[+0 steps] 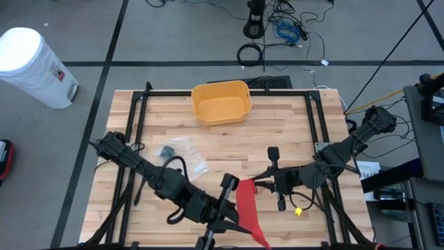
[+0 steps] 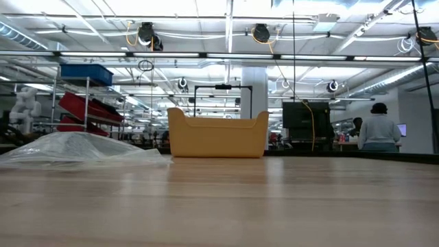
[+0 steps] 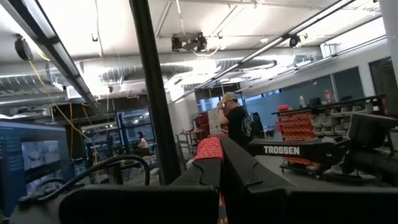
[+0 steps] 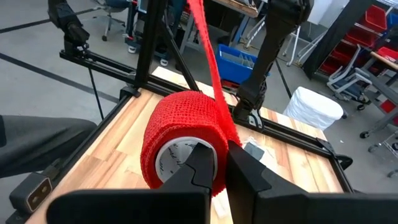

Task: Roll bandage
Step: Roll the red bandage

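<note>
- Your bandage [image 4: 186,140] is a red mesh roll on a white core, held above the table's near edge.
- Its loose tail [image 1: 248,215] stretches taut off the roll.

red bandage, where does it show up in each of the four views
High view: red bandage bottom centre, its roll end at the right tool.
Low view: not in it.
Left wrist view: a red strip at centre, above the left tool's fingers.
Right wrist view: roll at centre, tail running up.
Shared landmark: wooden table.
</note>
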You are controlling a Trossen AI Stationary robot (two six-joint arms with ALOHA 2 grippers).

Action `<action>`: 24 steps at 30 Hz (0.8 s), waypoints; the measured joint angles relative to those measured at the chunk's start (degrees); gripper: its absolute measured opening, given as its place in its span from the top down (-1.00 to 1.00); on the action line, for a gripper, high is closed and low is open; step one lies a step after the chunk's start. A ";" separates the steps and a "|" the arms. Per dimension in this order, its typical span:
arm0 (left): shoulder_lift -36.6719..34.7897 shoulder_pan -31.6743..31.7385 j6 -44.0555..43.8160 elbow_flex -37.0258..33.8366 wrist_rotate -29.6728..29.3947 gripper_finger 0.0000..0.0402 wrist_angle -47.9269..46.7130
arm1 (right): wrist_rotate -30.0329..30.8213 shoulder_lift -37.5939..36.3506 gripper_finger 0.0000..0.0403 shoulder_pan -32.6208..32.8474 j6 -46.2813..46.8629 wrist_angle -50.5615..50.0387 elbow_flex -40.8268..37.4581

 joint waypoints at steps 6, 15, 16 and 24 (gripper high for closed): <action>2.28 -0.35 -0.02 0.00 1.30 0.99 1.64 | -0.23 0.58 0.92 -0.66 -0.04 -0.01 0.00; 6.66 -1.54 -4.46 0.00 1.40 0.99 -0.37 | -0.18 0.58 0.92 -0.71 -0.45 -0.02 0.00; 7.11 -1.72 -4.99 0.00 1.39 0.99 -0.58 | -0.17 0.52 0.92 -0.71 -0.48 -0.01 -0.02; 9.74 -3.07 -5.97 0.00 1.36 0.99 -1.58 | -0.18 -0.82 0.92 0.00 -0.35 0.13 -0.04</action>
